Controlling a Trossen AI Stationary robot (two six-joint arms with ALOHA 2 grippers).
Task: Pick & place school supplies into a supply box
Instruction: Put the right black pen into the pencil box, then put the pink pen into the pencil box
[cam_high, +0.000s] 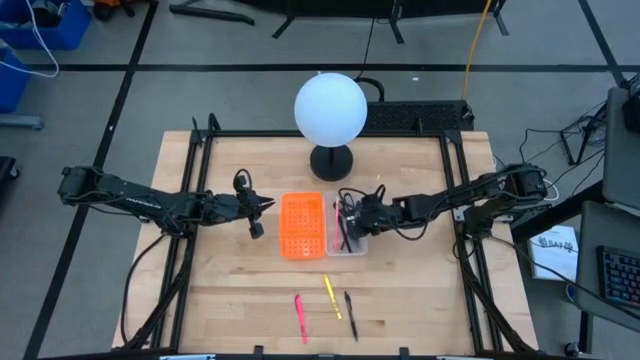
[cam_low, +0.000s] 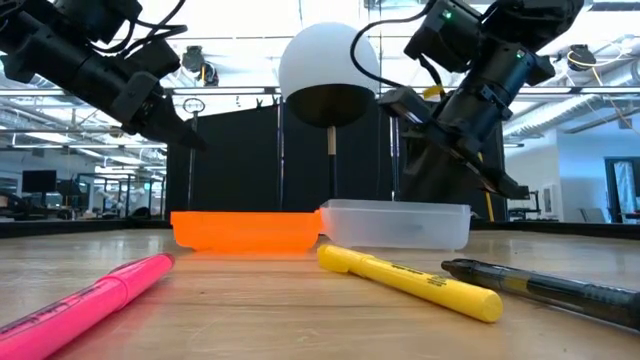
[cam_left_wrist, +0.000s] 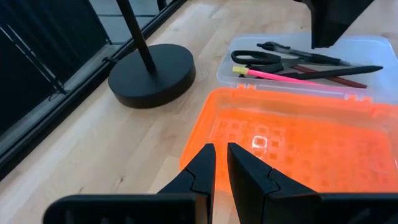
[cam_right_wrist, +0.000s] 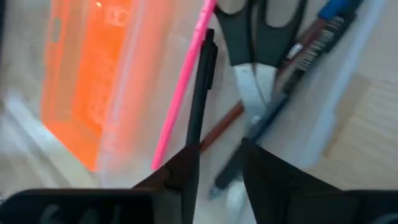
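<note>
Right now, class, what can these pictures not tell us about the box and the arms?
- High view: the right hand covers most of the clear box.
- Low view: the box's frosted wall hides its contents.
- Right wrist view: blur; whether the black pen is gripped.

supply box (cam_high: 352, 243): clear, translucent plastic
perforated tray (cam_high: 302, 224): bright orange, grid of small square holes
highlighter on the table (cam_high: 300, 317): pink
marker beside it (cam_high: 332, 297): yellow, with dark print on the barrel (low view)
pen (cam_high: 350, 314): black
scissors (cam_left_wrist: 264, 58): dark handles
thin pencil in the box (cam_left_wrist: 283, 76): pink, yellow end
lamp (cam_high: 330, 108): white globe, black base
table (cam_high: 230, 290): pale wood grain
</note>
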